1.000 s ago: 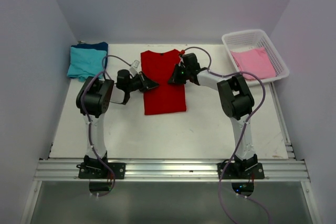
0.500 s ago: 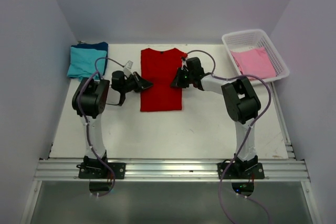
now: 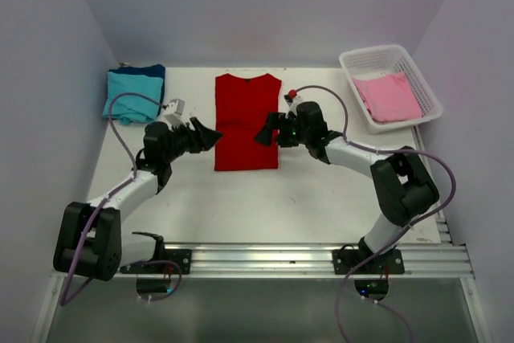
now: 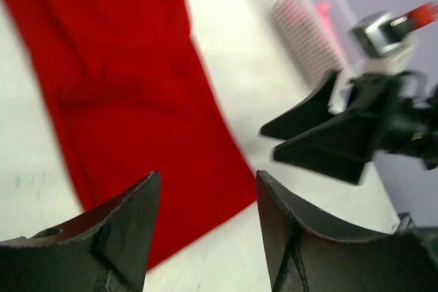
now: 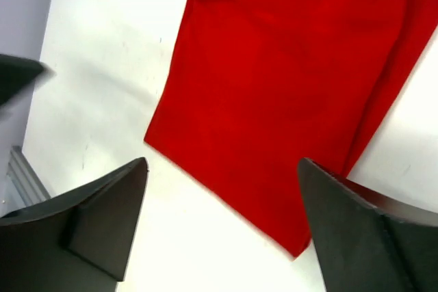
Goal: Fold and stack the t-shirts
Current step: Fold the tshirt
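A bright red t-shirt (image 3: 247, 122) lies flat mid-table, folded into a long narrow rectangle, collar at the far end. My left gripper (image 3: 212, 136) hovers open just off its left edge, about midway along. Open too, my right gripper (image 3: 263, 132) stands at the shirt's right edge, its jaws above the right side, about midway along. Neither holds anything. In the wrist views the red shirt (image 4: 123, 87) (image 5: 287, 80) lies under the fingers. A teal t-shirt (image 3: 130, 94) lies on a dark blue one (image 3: 152, 71) at the far left. A pink one (image 3: 389, 95) lies in the basket.
The white lattice basket (image 3: 352, 60) stands at the far right corner, also showing in the left wrist view as a blurred basket (image 4: 308, 25). Grey walls close in the table on three sides. A metal rail (image 3: 257, 259) runs along the near edge.
Both grippers have opened and let go of the red shirt's sides. Both arms have risen. The shirt now lies still.
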Robot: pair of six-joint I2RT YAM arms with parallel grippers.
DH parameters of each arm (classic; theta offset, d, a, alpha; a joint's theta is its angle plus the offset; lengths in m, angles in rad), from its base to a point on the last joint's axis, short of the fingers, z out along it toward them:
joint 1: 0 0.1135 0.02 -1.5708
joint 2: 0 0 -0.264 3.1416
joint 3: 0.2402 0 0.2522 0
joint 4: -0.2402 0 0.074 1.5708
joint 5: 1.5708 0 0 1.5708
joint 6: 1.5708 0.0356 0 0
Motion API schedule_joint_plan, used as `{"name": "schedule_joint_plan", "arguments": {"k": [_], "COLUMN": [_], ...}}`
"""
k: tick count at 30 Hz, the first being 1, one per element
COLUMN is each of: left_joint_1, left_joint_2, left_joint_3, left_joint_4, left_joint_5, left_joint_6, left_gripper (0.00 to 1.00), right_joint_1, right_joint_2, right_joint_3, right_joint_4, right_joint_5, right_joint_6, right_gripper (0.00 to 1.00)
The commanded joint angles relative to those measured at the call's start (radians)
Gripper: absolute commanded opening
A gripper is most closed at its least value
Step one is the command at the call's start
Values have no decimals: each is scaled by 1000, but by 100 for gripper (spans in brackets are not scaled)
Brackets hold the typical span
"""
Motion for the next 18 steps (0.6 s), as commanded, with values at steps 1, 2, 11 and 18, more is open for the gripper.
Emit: {"name": "schedule_joint_plan", "arguments": {"k": [1,2,11,18], "left_joint_1": [-3,-3,-5,-5], "left_joint_2": [-41,-53,-41,84], "left_joint_3": [-149,-175,-307,-344], "left_joint_4": [-253,-246,-125,13], "left_joint_5": [-59,-47,53,92], "left_joint_6": [80,77,51,19], "left_gripper": [62,64,66,66], "right_joint_1": [64,73,113,113], "right_joint_2": [-88,-117,-218,-239], "right_joint_3": [-85,-131,-284,-314], "right_joint_4": [-6,-4,-14,-43], "right_joint_5": [65,76,183,248], "right_joint_6": [-25,-20,6,27], "right_gripper": [99,99,99,99]}}
